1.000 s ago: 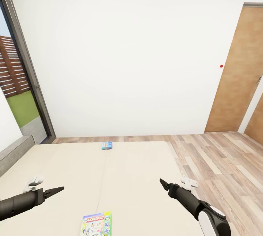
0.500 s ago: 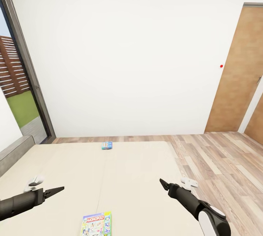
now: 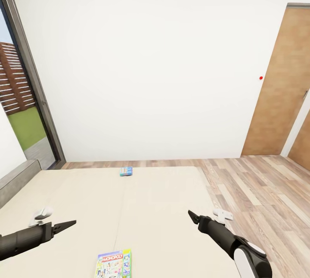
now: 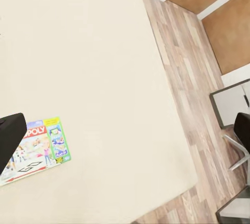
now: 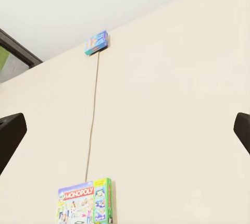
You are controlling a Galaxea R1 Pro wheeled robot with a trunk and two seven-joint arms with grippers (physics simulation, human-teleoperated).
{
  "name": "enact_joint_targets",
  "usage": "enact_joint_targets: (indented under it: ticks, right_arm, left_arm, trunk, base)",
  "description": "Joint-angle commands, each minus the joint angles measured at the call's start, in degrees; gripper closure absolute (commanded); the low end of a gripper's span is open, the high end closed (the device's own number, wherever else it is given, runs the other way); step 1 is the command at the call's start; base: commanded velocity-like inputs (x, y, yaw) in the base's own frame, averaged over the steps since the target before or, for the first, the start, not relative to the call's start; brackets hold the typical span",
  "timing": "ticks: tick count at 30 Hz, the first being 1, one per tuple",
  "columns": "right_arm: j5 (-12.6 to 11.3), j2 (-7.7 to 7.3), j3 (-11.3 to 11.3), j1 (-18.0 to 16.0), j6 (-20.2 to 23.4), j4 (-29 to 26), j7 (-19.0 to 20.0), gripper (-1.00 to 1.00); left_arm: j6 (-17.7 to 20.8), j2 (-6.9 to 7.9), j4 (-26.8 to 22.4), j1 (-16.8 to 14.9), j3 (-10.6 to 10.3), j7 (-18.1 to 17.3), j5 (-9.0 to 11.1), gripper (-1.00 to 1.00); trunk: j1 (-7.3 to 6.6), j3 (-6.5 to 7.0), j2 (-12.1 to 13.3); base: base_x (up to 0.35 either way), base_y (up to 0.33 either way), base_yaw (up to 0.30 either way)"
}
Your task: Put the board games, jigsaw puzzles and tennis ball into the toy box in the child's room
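White-walled child's room (image 3: 150, 54), wood-plank floor (image 3: 258, 192). Beige bed (image 3: 129, 209) below both arms. Monopoly box (image 3: 113, 264) flat between the grippers, long axis pointing away, nothing in between. Small blue box (image 3: 125, 171) at far bed edge. Left gripper (image 3: 64, 225) slightly nearer, spread wide, empty; right gripper (image 3: 192, 216) spread wide, empty.
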Motion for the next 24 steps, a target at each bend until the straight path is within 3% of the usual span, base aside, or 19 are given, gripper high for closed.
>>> enact_joint_targets:
  ticks: [1, 7, 12, 19, 20, 24]
  right_arm:
    - [-0.1, 0.03, -0.1, 0.0, 0.5, -0.2, 0.2, -1.0]
    - [0.1, 0.02, -0.1, 0.0, 1.0, -0.6, 0.3, -1.0]
    - [0.0, -0.47, -0.2, -0.1, 1.9, -0.7, 0.3, -1.0]
    - [-0.2, -0.89, -0.2, -0.3, 3.8, -1.3, 0.4, -1.0]
    - [-0.2, -0.94, -0.2, -0.4, 4.4, -1.6, 0.4, -1.0]
    - [-0.3, -1.02, -0.2, -0.7, 5.9, -2.2, 0.5, -1.0]
  left_arm:
    - [0.5, -0.05, 0.1, 0.0, 0.0, 0.0, 0.0, -1.0]
    - [0.5, -0.2, 0.6, -0.1, -0.4, 2.2, 0.0, -1.0]
    - [0.5, -0.76, 2.4, -2.0, -2.0, 7.8, 0.1, -1.0]
    - [0.4, -2.01, 11.6, -9.8, -6.2, 17.9, 0.1, -1.0]
    - [0.2, -2.16, 15.7, -12.5, -7.1, 20.2, 0.1, -1.0]
    - [-1.6, -2.31, 24.6, -18.3, -8.3, 23.8, 0.0, -1.0]
  trunk:
    - [0.02, -0.03, 0.0]
    - [0.02, -0.28, 0.0]
    - [0.02, -0.67, 0.0]
    - [0.02, -1.29, 0.0]
    - [0.02, -1.38, 0.0]
    - [0.02, -1.75, 0.0]
  base:
    - [0.0, 0.0, 0.0]
    - [0.0, 0.0, 0.0]
    - [0.0, 0.0, 0.0]
    - [0.0, 0.0, 0.0]
    - [0.0, 0.0, 0.0]
    - [0.0, 0.0, 0.0]
